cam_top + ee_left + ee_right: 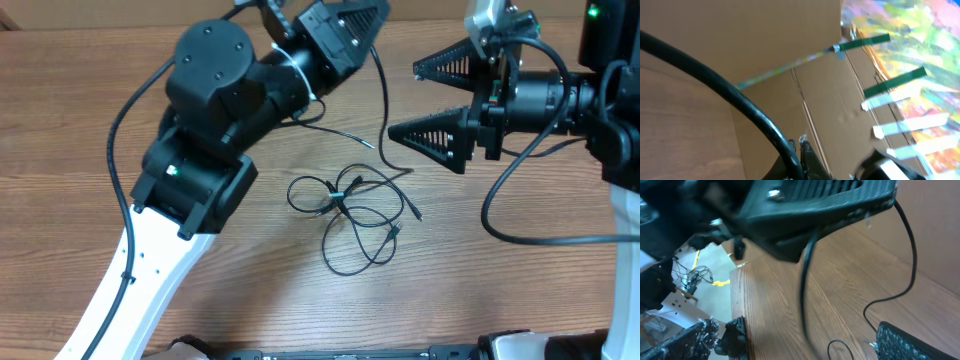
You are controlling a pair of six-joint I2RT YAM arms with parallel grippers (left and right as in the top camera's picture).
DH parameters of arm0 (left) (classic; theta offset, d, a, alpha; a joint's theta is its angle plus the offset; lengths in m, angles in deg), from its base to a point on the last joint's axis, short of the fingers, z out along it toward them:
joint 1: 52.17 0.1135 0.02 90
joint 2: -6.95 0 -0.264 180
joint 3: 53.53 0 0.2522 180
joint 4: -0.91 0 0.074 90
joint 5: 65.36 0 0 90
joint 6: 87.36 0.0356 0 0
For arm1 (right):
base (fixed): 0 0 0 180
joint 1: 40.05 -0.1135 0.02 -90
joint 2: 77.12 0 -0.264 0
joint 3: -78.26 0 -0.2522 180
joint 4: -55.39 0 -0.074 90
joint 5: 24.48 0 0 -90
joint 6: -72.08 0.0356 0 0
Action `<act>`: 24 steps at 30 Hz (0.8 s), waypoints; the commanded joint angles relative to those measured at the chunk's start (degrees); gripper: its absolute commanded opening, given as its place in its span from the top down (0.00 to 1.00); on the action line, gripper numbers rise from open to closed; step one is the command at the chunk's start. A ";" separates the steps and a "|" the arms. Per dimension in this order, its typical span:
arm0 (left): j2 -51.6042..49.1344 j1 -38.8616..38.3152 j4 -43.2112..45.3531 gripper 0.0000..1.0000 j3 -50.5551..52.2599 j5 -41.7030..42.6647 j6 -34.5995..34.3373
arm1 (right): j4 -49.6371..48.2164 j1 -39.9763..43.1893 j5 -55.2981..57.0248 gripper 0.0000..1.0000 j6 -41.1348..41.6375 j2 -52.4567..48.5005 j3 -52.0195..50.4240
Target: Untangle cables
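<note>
A wood-grain table (500, 300) fills the overhead view. The left wrist view shows a brown cardboard wall (790, 40) with green tape strips (895, 80) and a brightly painted sheet (920, 30) at upper right.

The cables (340, 197) lie in a loose tangle of loops at the centre of the overhead frame, and one strand runs up to the left gripper (365, 22) at top centre. That gripper is closed. The strand seems pinched at its tip, though the right wrist view is blurred there.

The right gripper (403, 100), at upper right, stands spread wide with nothing between its fingers. The left wrist camera shows little of its own fingers, and a thick black wire (715, 85) crosses the view.
</note>
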 commanded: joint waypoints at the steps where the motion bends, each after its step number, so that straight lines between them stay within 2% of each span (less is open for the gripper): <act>1: 0.37 -2.05 0.39 0.96 -0.87 -1.53 -0.48 | 0.24 -0.33 -2.32 0.00 0.81 -1.57 -0.09; 8: -0.74 -3.32 0.85 0.96 -0.87 -1.68 -0.57 | 0.04 -1.99 -4.74 0.01 0.74 -2.45 -0.09; 11: -1.46 -3.76 1.44 0.96 -0.87 -1.51 -0.79 | -0.26 -3.98 -4.11 0.12 0.70 -2.45 -0.09; 14: -1.73 -4.09 1.75 0.96 -0.87 -1.46 -0.79 | -0.22 -5.22 -2.23 0.37 0.74 -2.45 -0.09; 16: -1.73 -4.07 1.70 0.96 -0.87 -1.44 -0.74 | -0.20 -5.64 -1.36 0.65 0.74 -2.45 -0.09; 18: -1.73 -4.09 1.68 0.96 -0.90 -1.07 -0.74 | -0.24 -5.77 -1.27 0.83 0.74 -2.45 -0.09; 20: -1.73 -4.07 1.68 0.96 -0.90 -1.01 -0.74 | -0.24 -5.77 -1.11 0.96 0.74 -2.45 -0.09; 21: -1.73 -4.07 1.66 0.95 -0.87 -0.98 -0.70 | -0.22 -5.77 -0.50 0.96 0.79 -2.45 -0.09; 22: -1.73 -4.07 1.66 0.75 -0.90 -0.24 -0.20 | -0.20 -5.77 1.18 0.96 0.83 -2.45 -0.09; 24: -1.73 -3.69 1.64 0.41 -0.87 1.07 1.22 | -0.22 -5.75 3.93 0.96 1.84 -2.45 -0.09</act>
